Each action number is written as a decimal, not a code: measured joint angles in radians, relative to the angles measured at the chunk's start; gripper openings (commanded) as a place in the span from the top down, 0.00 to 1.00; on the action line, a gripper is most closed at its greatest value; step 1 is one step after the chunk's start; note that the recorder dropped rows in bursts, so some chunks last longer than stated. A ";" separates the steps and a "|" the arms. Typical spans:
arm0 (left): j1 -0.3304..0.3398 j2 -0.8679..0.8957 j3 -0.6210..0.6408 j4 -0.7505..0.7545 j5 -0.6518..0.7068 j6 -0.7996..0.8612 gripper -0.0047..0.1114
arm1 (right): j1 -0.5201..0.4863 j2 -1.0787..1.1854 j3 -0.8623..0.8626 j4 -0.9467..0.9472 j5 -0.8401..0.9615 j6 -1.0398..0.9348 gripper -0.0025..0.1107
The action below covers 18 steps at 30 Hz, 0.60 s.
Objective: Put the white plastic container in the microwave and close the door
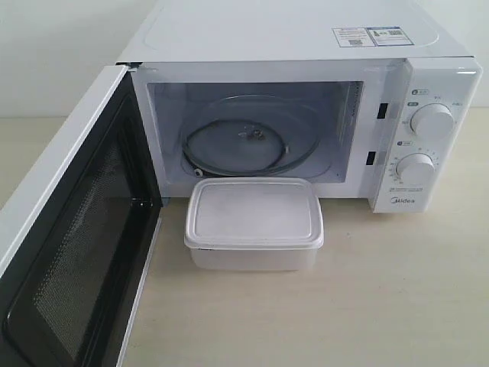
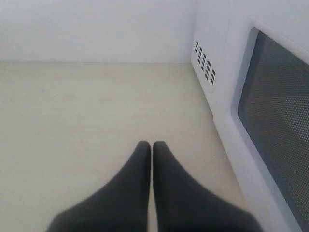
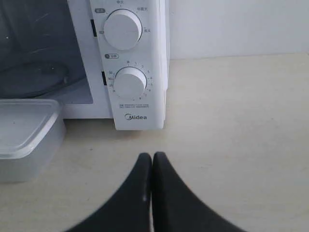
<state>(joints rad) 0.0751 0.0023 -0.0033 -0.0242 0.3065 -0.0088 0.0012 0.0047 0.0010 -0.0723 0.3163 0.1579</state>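
The white plastic container [image 1: 254, 222] rests lidded on the table right in front of the microwave [image 1: 306, 46], whose cavity shows the glass turntable [image 1: 252, 141]. The door [image 1: 72, 237] is swung wide open to the left. Neither arm shows in the exterior view. My left gripper [image 2: 152, 145] is shut and empty above bare table, beside the door's outer face [image 2: 277, 121]. My right gripper [image 3: 152, 157] is shut and empty, a short way in front of the dial panel [image 3: 130, 63], with the container [image 3: 26, 137] off to one side of it.
Light wooden tabletop [image 1: 397, 298] spreads in front of and to the right of the microwave. A white wall [image 1: 46, 53] stands behind. Vent holes [image 2: 205, 66] mark the microwave's side.
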 measured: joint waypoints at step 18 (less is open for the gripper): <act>0.000 0.000 0.000 0.000 0.000 0.000 0.93 | 0.000 0.000 0.000 -0.013 -0.185 -0.151 0.98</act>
<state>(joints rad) 0.0751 0.0023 -0.0033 -0.0242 0.3065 -0.0088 0.0012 0.0047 0.0010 -0.0851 0.1309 0.0069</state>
